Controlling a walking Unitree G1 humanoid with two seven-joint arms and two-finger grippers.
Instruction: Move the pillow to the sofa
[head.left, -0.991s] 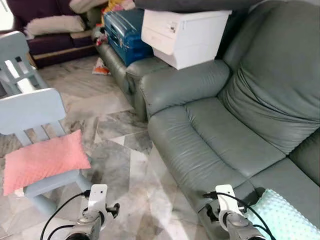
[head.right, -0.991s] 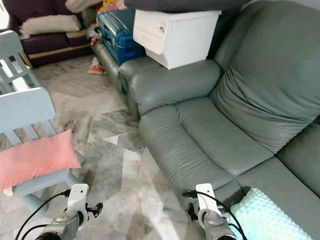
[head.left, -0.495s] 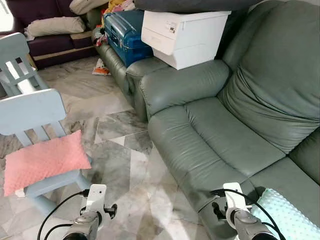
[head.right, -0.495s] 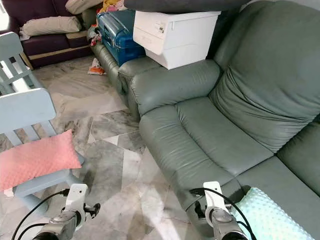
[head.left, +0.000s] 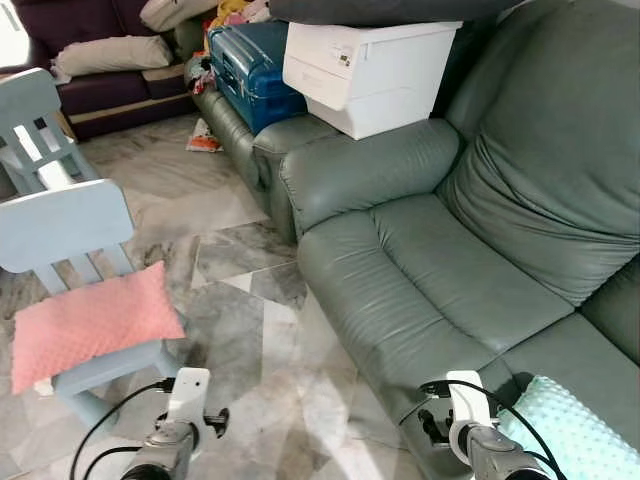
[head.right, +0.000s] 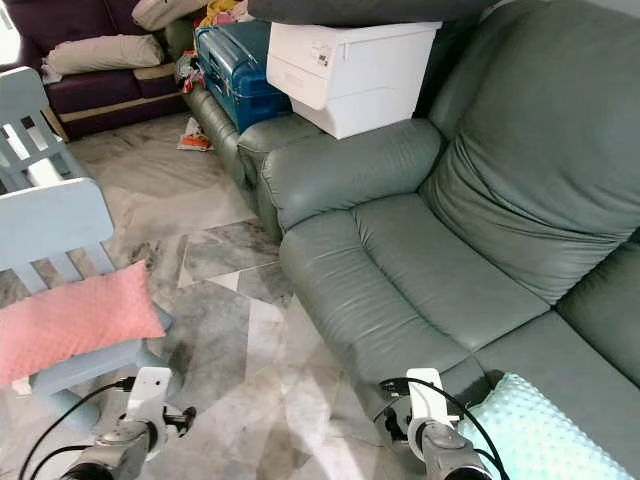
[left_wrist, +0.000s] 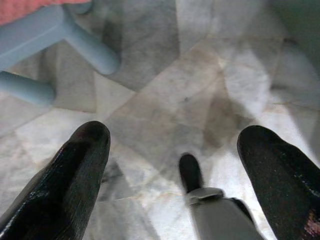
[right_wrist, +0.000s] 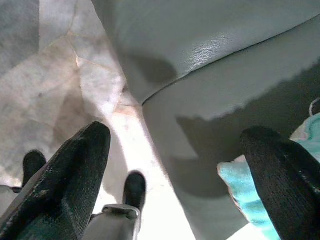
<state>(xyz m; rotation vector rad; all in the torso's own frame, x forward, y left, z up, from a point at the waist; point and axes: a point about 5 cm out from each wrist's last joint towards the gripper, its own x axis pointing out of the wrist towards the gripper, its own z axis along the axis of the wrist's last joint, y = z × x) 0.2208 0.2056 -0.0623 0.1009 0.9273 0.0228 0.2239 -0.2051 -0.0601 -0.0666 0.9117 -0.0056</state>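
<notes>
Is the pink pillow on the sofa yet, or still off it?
Off it. The pink pillow lies flat on the light blue chair, across the floor from the grey sofa.

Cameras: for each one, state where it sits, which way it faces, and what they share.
Head stereo pair: looks down at grey sofa, pink pillow on blue chair; both wrists low.
Left wrist: faces marble floor, chair legs; open left gripper, robot foot.
Right wrist: faces sofa front, mint pillow; open right gripper, feet.
Shared: sofa, floor.
</notes>
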